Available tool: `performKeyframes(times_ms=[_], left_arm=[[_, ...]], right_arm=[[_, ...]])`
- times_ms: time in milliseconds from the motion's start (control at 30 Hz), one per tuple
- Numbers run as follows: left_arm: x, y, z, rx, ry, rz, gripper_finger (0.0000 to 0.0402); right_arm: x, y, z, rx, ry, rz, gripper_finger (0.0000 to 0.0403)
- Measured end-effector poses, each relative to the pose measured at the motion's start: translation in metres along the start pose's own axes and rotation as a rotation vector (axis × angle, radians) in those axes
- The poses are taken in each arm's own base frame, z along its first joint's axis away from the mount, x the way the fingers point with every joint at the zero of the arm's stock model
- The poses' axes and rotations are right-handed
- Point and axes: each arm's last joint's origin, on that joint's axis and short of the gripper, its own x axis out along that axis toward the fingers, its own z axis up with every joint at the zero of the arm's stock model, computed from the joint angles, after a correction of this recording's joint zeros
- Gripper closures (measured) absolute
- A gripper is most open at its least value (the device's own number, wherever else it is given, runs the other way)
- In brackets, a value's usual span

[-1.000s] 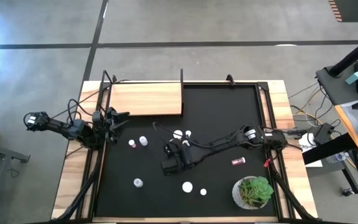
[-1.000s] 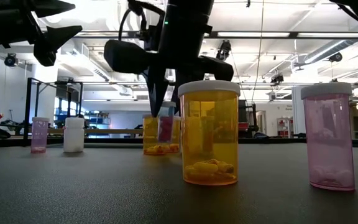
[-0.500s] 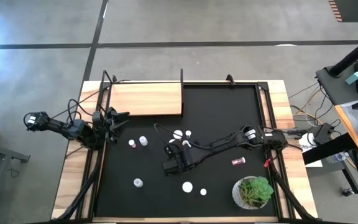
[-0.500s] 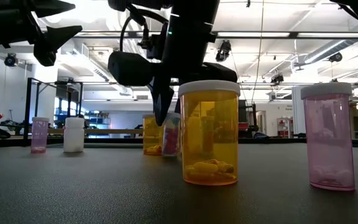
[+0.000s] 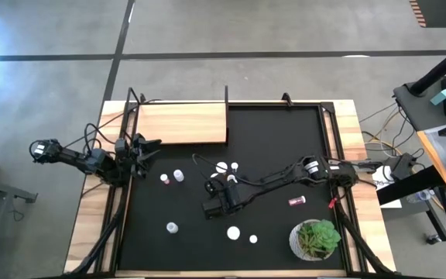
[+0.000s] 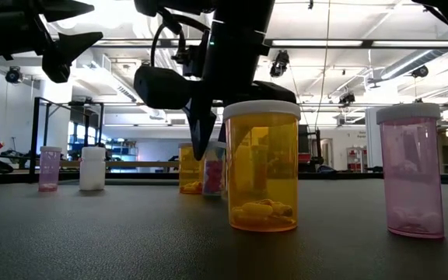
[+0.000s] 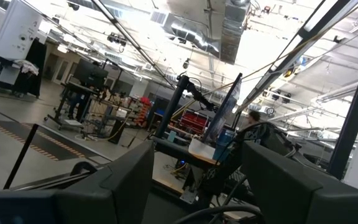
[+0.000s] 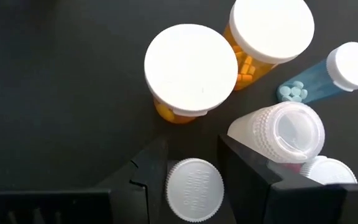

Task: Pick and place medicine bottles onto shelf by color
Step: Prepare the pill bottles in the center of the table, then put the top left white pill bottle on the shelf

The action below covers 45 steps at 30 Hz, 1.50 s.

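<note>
My right gripper (image 8: 194, 182) reaches down at the mat's middle (image 5: 224, 180), with its fingers on both sides of a small white-capped bottle (image 8: 194, 186). That bottle stands in a cluster with two orange white-capped bottles (image 8: 191, 62) (image 8: 269, 28), a blue one (image 8: 328, 78) and a clear one (image 8: 284, 132). In the low view it is pale and pinkish (image 6: 215, 167). My left gripper (image 5: 153, 148) hangs open and empty above the mat's left edge, just in front of the light-wood shelf (image 5: 180, 122). My right gripper pinches the small bottle by the sides of its white cap (image 8: 174, 184), one finger (image 8: 148, 171) on each side. The fingers come from above, pointing down. The bottle stands upright, and its base looks level with the mat (image 6: 213, 193).
A pink bottle (image 5: 165, 179) and a white one (image 5: 178, 175) stand on the mat's left. More bottles stand near the front (image 5: 172, 227) (image 5: 233, 232) (image 5: 253, 239). A dark red bottle (image 5: 296, 201) lies on the right. The potted plant (image 5: 316, 239) stands at the front right.
My right gripper has sunk a little and shifted slightly toward the table's right. The small bottle between its fingers has shifted the same way and stays upright.
</note>
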Motion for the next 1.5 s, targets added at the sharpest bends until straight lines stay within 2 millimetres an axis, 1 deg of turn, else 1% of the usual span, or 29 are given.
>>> performKeyframes(times_ms=[100,400,600,733,933,1000,1267,1367,1500], left_arm=[[0.000,0.000,0.000,0.000,0.000,0.000,0.0173],[0.000,0.000,0.000,0.000,0.000,0.000,0.0173],[0.000,0.000,0.000,0.000,0.000,0.000,0.0173],[0.000,0.000,0.000,0.000,-0.001,0.000,0.0173],[0.000,0.000,0.000,0.000,0.000,0.000,0.0173],[0.000,0.000,0.000,0.000,0.000,0.000,0.0173],[0.000,0.000,0.000,-0.001,0.000,-0.001,0.0173],[0.000,0.000,0.000,0.000,0.000,0.000,0.0173],[0.000,0.000,0.000,0.000,0.000,0.000,0.0173]], right_arm=[[-0.002,0.001,0.001,-0.008,-0.001,0.004,0.0271],[-0.013,0.005,0.002,-0.010,-0.008,0.027,0.0271],[-0.023,0.005,0.005,-0.014,-0.006,0.025,0.0270],[-0.032,0.002,0.009,-0.020,0.000,0.009,0.0268],[-0.038,-0.005,0.009,0.008,0.020,-0.049,0.0268],[-0.043,-0.008,0.009,0.014,0.027,-0.071,0.0268],[-0.073,-0.028,0.019,-0.006,0.036,-0.102,0.0267],[-0.089,-0.038,0.025,-0.028,0.035,-0.095,0.0267],[-0.117,-0.058,0.036,-0.048,0.022,-0.047,0.0267]])
